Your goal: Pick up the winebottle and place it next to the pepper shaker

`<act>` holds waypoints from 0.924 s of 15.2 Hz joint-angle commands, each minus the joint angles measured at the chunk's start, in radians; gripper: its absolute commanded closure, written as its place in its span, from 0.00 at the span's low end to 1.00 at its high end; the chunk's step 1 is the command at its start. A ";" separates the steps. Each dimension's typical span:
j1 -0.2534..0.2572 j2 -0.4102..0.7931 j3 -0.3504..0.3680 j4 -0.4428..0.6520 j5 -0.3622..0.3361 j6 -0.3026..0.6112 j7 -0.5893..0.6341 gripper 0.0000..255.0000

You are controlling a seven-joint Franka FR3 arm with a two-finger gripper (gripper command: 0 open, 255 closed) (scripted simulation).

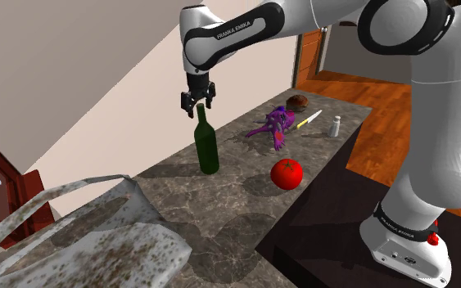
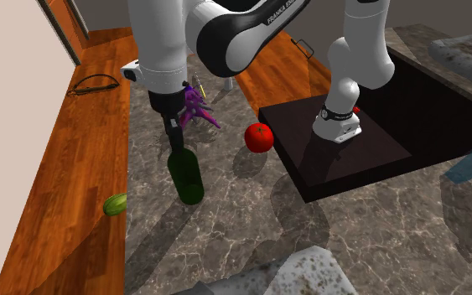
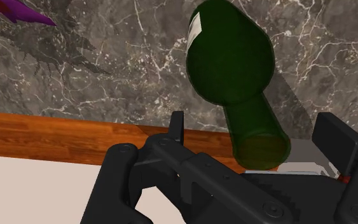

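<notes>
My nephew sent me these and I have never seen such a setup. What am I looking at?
This is a simulated white robot arm with a black two-finger gripper. One picture looks from beside its stand, one from another side of the counter, and one from a camera on the hand itself. On the dark marble counter are an upright dark green wine bottle, a round red tomato, a purple toy figure and a small white shaker. Nothing is held: the open fingers flank the bottle's neck without touching it.

Dk marble counter (image 1: 220,213), orange wood flr (image 1: 351,86), beige wall (image 1: 73,65); red window frame (image 1: 11,192) at shoulder view's left.
</notes>
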 commanded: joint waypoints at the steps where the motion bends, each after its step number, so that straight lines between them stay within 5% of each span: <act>1: 0.000 0.000 0.000 0.000 0.000 0.000 0.000 1.00; 14: 0.001 -0.008 0.001 0.043 0.003 -0.050 -0.002 1.00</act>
